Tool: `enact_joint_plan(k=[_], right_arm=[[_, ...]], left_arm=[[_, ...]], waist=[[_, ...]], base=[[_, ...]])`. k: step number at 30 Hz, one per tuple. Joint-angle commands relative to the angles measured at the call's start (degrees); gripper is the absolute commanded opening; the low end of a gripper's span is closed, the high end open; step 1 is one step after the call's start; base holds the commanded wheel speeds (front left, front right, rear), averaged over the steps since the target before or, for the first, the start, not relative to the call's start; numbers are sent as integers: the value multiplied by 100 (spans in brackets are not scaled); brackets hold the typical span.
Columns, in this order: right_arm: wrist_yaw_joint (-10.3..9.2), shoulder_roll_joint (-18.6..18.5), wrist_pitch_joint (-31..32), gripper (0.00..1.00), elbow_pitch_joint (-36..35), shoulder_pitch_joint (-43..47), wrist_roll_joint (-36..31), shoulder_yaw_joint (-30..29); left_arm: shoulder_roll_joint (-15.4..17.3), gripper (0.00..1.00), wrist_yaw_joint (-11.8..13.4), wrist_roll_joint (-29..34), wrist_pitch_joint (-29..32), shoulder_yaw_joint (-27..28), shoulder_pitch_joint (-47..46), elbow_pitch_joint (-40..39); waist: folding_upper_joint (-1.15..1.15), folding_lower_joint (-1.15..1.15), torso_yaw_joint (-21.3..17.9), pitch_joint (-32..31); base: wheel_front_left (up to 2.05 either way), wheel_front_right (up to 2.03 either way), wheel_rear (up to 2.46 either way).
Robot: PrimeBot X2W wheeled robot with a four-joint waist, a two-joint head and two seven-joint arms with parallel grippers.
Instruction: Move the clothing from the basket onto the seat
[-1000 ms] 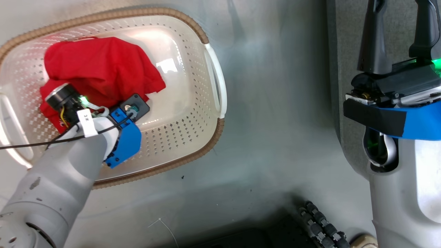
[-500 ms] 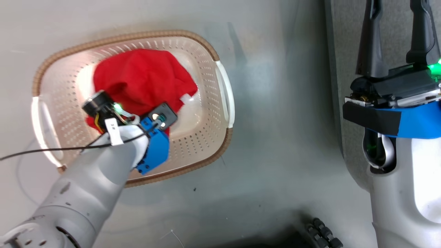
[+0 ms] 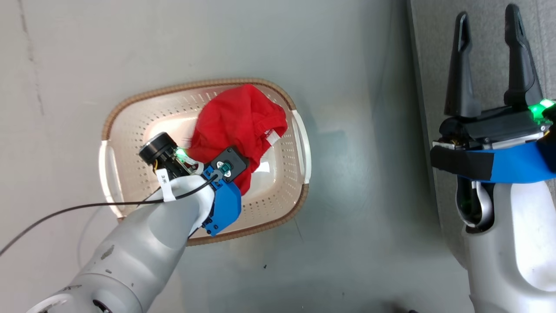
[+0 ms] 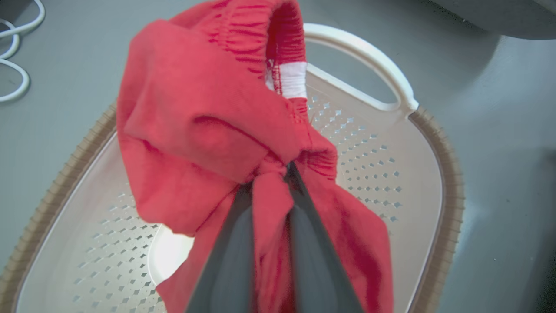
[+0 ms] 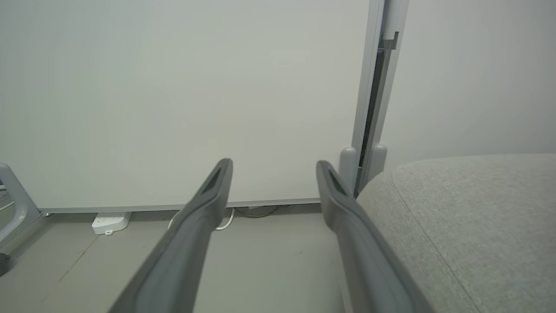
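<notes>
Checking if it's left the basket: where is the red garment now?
Head view, left of centre: the red garment hangs pinched in the left gripper over the right half of the basket; the seat lies further right.

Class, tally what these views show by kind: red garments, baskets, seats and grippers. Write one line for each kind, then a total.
red garment: 1
basket: 1
seat: 1
grippers: 2, the left gripper and the right gripper
Total: 5

Left gripper (image 4: 273, 180) clamped on a bunched fold of red garment (image 4: 195, 130); cloth drapes round both fingers. Basket (image 4: 391, 182) lies beyond the fingertips.
</notes>
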Motion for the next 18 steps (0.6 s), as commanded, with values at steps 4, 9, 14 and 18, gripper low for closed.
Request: enact_joint_plan(k=[4,9,14,18], right_arm=[[-6,-44,-5,100,104,231,-50,-53],[-5,-84,-5,100,210,451,-57,-85],[-6,-112,-5,100,322,724,-47,-110],[-6,-133,-5,100,407,954,-33,-121]], left_arm=[[-37,0,35,-125,-57,137,207,-282],[47,0,166,-128,-52,357,503,-866],[169,0,270,-82,-53,615,886,-1461],[267,0,333,-7,-54,846,1198,-1893]], waist=[[0,0,207,-528],[0,0,324,-956],[0,0,415,-1419],[0,0,475,-1759]], base=[[0,0,0],[0,0,0],[0,0,0],[0,0,0]])
